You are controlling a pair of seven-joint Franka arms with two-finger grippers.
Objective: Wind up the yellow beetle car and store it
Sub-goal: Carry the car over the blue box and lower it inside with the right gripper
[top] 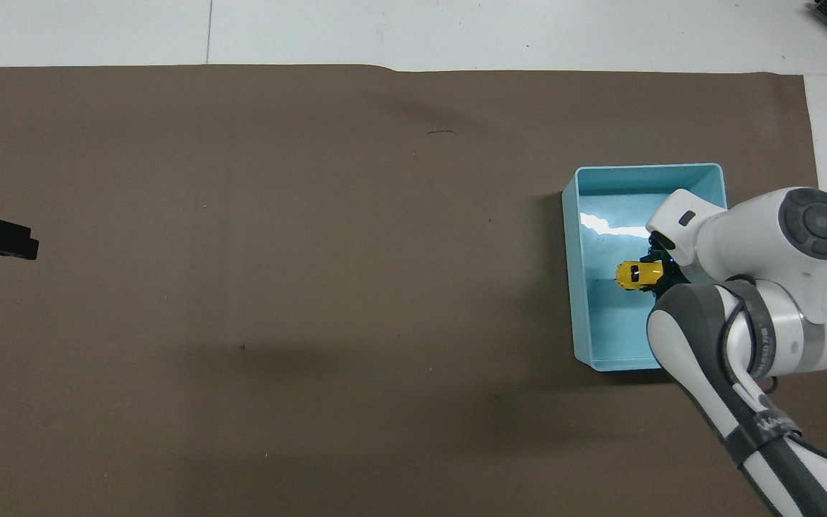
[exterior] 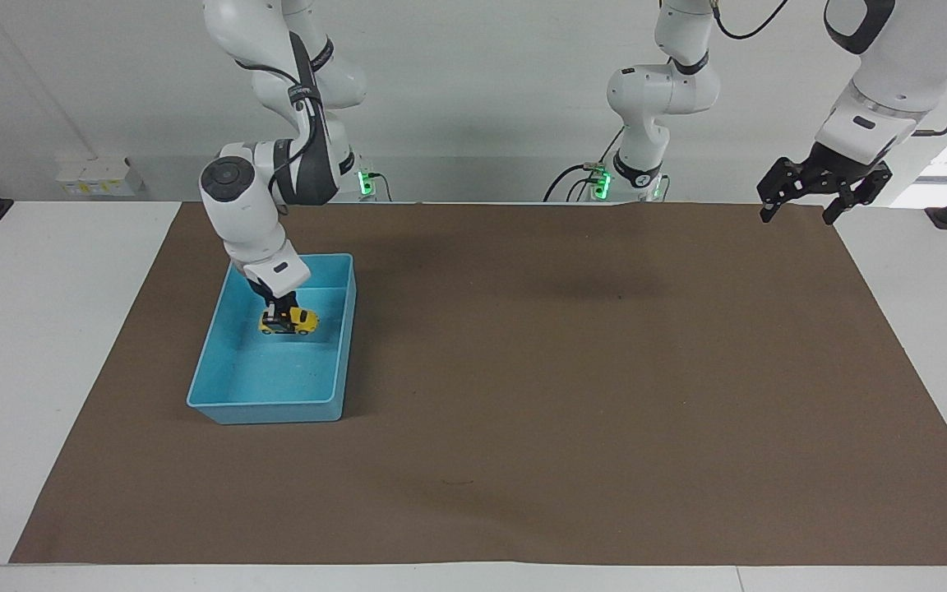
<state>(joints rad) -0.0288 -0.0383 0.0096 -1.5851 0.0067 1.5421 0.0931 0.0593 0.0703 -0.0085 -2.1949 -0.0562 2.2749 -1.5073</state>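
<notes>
Brown matting covers your tabletop [exterior: 523, 370], white wall at the back, and all the action sits at the right arm's end. Look at the blue bin [exterior: 342, 345]: your right gripper [exterior: 279, 315] is down inside it, fingers pinched tight on the yellow beetle car [exterior: 291, 322]. In the overhead view, the car [top: 636, 274] sits at about nine o'clock from the gripper, and it lies roughly mid-bin, a touch toward the wall nearer the robots. Whether the wheels are already on the bin floor, you cannot quite tell from here; it looks very low, close to touching.

Your left gripper [exterior: 821, 191] waits up in the air over the mat's corner at the left arm's end, fingers spread wide, holding nothing.

Where does that leave you? By the look of it, the storing is almost done: the car is inside the bin walls. No winding can be read from this scene. What's left, I'd say, is to finish lowering the car if it isn't down yet, let go of it and lift the right arm clear of the bin.
</notes>
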